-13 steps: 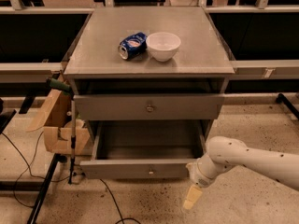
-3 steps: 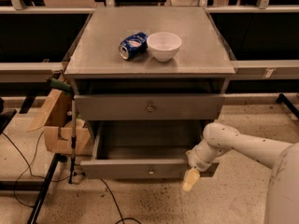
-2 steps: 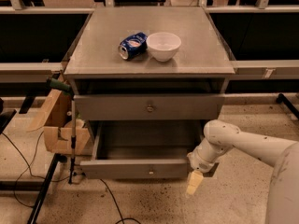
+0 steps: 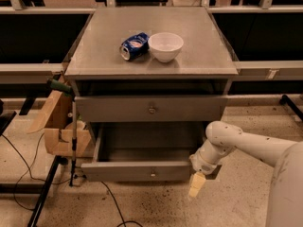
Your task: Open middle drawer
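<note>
The middle drawer [image 4: 137, 170] is pulled out of the grey cabinet [image 4: 90, 65]. Its flat front with one small round knob [image 4: 152, 174] faces me, and its shallow grey tray [image 4: 147, 152] is bare. Above it the taller, wider drawer front [image 4: 118, 109] is closed. My gripper [image 4: 196, 186] hangs at the end of the white arm [image 4: 246, 145], just off the right front corner of the open drawer. It points down toward the floor, below the level of the front, and holds nothing that I can see.
A white bowl [image 4: 165, 46] and a blue can [image 4: 134, 46] lying on its side sit on the cabinet top. A cardboard box [image 4: 61, 126] and a stand with cables [image 4: 73, 141] are at the cabinet's left. Speckled floor [image 4: 156, 207] lies in front.
The arm has shifted and the gripper has stayed near the drawer's right front corner. The drawer stays open throughout.
</note>
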`<state>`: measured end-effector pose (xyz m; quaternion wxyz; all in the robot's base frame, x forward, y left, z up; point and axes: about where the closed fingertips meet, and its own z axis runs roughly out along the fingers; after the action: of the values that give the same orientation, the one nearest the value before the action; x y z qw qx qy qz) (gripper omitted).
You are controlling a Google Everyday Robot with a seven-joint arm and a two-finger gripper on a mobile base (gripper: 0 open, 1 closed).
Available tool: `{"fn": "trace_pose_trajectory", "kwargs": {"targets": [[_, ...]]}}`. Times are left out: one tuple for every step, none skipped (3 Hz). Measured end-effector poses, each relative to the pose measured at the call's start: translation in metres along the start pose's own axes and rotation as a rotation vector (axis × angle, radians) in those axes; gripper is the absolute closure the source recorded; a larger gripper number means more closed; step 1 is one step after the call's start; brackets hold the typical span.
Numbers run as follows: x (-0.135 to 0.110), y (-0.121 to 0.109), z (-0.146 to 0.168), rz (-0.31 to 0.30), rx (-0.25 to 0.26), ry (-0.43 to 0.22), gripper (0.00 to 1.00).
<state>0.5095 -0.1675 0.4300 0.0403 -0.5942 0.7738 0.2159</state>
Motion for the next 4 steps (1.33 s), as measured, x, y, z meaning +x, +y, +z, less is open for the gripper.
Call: {"fn": "trace_pose_trajectory", "kwargs": {"targets": [[-0.0008,0.0007,0.0009,-0.001,-0.016,0.002,0.0],[-0.0025,-0.0014,-0.0014,0.0,-0.017,0.001,0.0],[-0.0021,0.0019,-0.0015,0.004,-0.034,0.004,0.0],[-0.0033,-0.0005,-0.0027,0.004,-0.034,0.004,0.18]]}}
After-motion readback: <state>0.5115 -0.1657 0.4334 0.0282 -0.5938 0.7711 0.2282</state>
